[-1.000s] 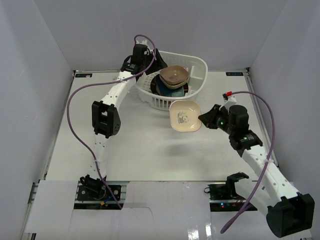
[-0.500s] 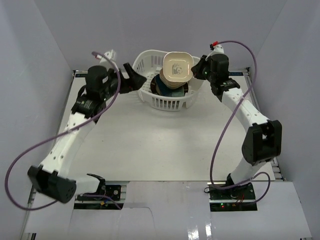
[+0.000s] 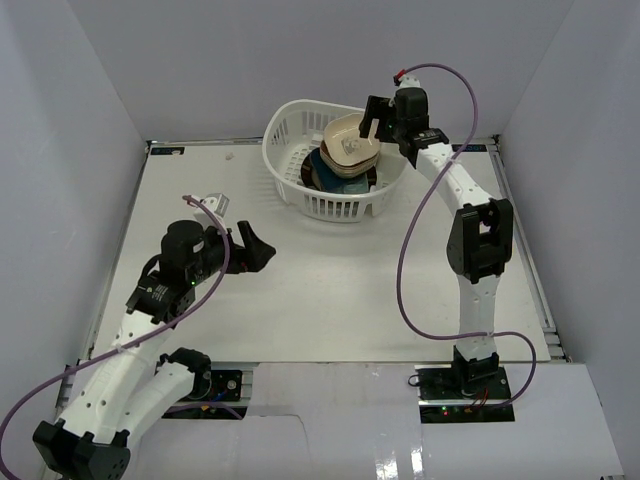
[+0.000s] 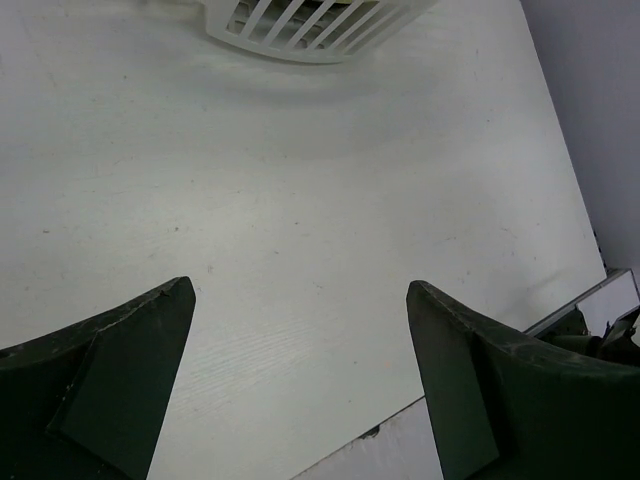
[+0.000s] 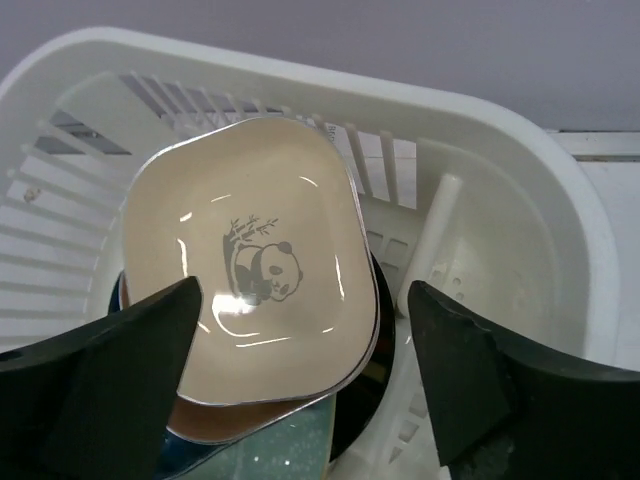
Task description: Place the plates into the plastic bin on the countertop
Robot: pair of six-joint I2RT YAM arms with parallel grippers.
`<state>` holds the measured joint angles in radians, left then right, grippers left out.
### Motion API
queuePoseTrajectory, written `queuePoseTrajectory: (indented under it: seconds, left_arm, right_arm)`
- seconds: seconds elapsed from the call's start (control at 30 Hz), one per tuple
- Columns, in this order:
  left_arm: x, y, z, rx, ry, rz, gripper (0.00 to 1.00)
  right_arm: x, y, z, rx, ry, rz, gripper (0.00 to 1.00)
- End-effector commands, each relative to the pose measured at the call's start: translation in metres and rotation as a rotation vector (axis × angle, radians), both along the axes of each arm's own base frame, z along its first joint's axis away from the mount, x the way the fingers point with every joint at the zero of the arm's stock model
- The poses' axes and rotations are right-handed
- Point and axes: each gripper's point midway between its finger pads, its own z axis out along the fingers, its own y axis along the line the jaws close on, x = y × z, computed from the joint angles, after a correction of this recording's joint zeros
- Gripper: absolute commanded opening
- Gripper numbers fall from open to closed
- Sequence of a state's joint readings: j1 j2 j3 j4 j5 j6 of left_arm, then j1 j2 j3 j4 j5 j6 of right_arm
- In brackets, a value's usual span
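Right hand (image 5: 303, 288) spread above beige plate (image 5: 250, 300) in bin (image 5: 300, 78), left hand (image 4: 298, 288) spread over countertop (image 4: 300, 180)

1. It looks like a robot test cell in a lab, not a kitchen: plain white walls (image 3: 60, 150) box in the white countertop (image 3: 300, 290).
2. A left arm (image 3: 120, 365) and a right arm (image 3: 480, 240) stand bolted at its near edge, trailing purple cables (image 3: 402, 280).
3. A bare metal frame (image 3: 235, 382) lines that edge.
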<state>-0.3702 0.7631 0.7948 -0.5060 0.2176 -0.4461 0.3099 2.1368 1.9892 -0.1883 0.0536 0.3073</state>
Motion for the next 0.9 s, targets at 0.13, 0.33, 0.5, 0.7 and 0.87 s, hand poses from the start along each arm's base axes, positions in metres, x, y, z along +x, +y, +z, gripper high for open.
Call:
queuePoseTrajectory:
  seconds: [0.13, 0.33, 0.5, 0.7, 0.87]
  left_arm:
    - [0.009, -0.004, 0.04, -0.023, -0.075, -0.007, 0.98]
    - [0.015, -0.015, 0.083, -0.079, -0.182, -0.052, 0.98]
    - [0.021, -0.018, 0.108, -0.129, -0.227, -0.038, 0.98]
    - [0.003, -0.004, 0.157, -0.165, -0.389, -0.008, 0.98]
    - [-0.018, 0.017, 0.178, -0.17, -0.496, 0.052, 0.98]
  right_arm:
    - [-0.02, 0.007, 0.105, 0.018, -0.2, 0.088, 0.96]
    - [-0.143, 0.026, 0.107, 0.088, -0.257, 0.302, 0.9]
    - [-0.245, 0.031, 0.078, 0.145, -0.248, 0.421, 0.9]
    - [-0.33, -0.015, 0.085, 0.11, -0.357, 0.397, 0.9]
    - [-0.375, -0.068, 0.132, 0.093, -0.496, 0.248, 0.9]
